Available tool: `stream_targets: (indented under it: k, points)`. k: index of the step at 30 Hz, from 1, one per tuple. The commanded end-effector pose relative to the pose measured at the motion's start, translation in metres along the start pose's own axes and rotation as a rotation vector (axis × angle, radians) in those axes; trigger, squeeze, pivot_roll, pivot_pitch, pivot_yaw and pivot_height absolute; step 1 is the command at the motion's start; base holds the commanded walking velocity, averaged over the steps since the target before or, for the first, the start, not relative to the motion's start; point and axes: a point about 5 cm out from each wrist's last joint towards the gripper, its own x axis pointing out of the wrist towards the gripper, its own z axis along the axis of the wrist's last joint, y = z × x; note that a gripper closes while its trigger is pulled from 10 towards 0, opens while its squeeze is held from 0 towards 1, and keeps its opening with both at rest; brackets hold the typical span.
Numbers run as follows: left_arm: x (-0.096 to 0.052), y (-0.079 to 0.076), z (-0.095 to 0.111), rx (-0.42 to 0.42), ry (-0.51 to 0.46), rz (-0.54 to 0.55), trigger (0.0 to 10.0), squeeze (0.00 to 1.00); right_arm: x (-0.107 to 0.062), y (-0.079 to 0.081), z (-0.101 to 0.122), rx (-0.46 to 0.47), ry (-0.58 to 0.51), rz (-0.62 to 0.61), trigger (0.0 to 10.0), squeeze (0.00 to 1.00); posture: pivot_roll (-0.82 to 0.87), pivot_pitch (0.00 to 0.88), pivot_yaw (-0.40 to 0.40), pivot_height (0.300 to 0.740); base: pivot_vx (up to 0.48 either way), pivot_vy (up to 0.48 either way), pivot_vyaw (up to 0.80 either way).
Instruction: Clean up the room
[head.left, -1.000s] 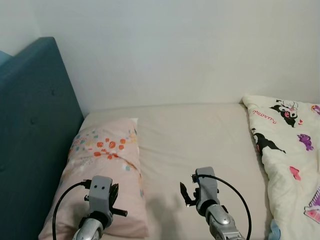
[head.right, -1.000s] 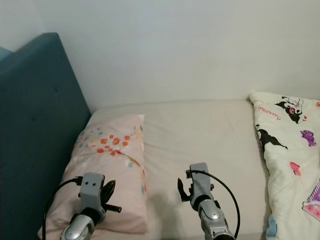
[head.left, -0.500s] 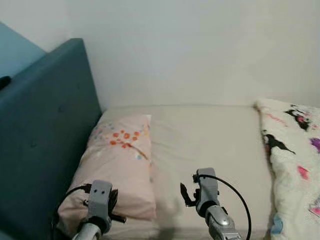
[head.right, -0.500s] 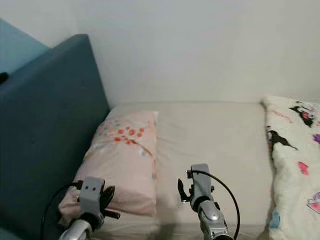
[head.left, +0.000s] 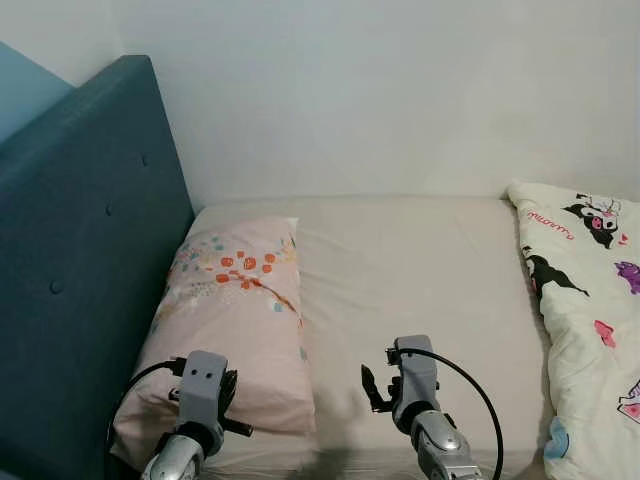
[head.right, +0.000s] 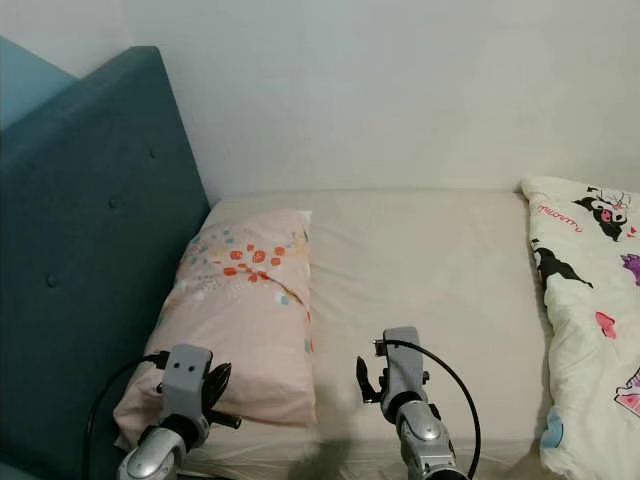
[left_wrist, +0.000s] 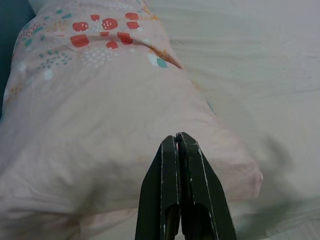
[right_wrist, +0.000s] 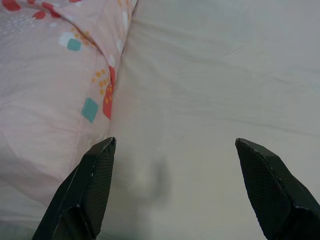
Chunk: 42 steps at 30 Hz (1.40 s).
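Observation:
A pink pillow (head.left: 235, 320) with red and teal flecks lies at the left end of the bed, against the blue headboard (head.left: 80, 250). A white cartoon-print quilt (head.left: 590, 300) is bunched at the bed's right side. My left gripper (left_wrist: 176, 138) is shut with nothing in it and hovers over the pillow's (left_wrist: 100, 100) near end. My right gripper (right_wrist: 174, 145) is open over the bare beige sheet (right_wrist: 225, 75), just right of the pillow's edge (right_wrist: 50, 75).
The beige sheet (head.left: 420, 270) covers the mattress between the pillow and the quilt. A pale wall (head.left: 380, 90) runs behind the bed. The padded headboard rises tall on the left. The bed's near edge lies just below my arms.
The whole picture has shifted as the camera drew back, bringing more headboard and the bed's near edge into sight. Pillow, quilt and both grippers hold as before.

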Motion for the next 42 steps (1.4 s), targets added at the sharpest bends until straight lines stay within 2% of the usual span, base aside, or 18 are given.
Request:
stream_targets:
  k: [1,8,27,33,38,42]
  points:
    - [-0.0012,-0.0013,-0.0020,0.017,0.013,-0.010,10.0,0.00,-0.0013,0.0004,-0.0021,0.011,0.000,-0.002,10.0,0.00,0.00,0.074,0.015,0.740,0.000,0.000,0.00]
    - [0.0006,-0.0030,0.0001,0.018,0.001,-0.015,10.0,0.00,-0.0009,-0.0015,-0.0005,0.005,-0.005,-0.007,10.0,0.00,0.00,0.071,0.013,0.740,0.000,0.128,0.00]
    - [0.0004,-0.0033,0.0002,0.019,-0.005,-0.019,10.0,0.00,-0.0013,-0.0024,-0.0003,0.001,-0.009,-0.008,10.0,0.00,-0.01,0.075,0.014,0.740,0.000,0.392,0.00]
    - [-0.0001,-0.0025,-0.0008,0.038,0.009,-0.012,10.0,0.00,-0.0014,-0.0019,-0.0006,-0.002,-0.008,-0.004,10.0,0.00,0.00,0.073,0.010,0.740,0.000,0.000,0.00]
    - [-0.0002,-0.0036,-0.0013,0.040,0.011,-0.012,10.0,0.00,-0.0013,-0.0013,-0.0006,-0.002,-0.008,-0.002,10.0,0.00,0.00,0.074,0.010,0.740,0.000,-0.480,0.00]
    - [-0.0002,-0.0042,-0.0015,-0.013,0.002,0.005,10.0,0.00,-0.0011,-0.0010,-0.0004,-0.001,-0.008,0.000,10.0,0.00,0.00,0.072,0.009,0.740,0.000,-0.120,0.00]
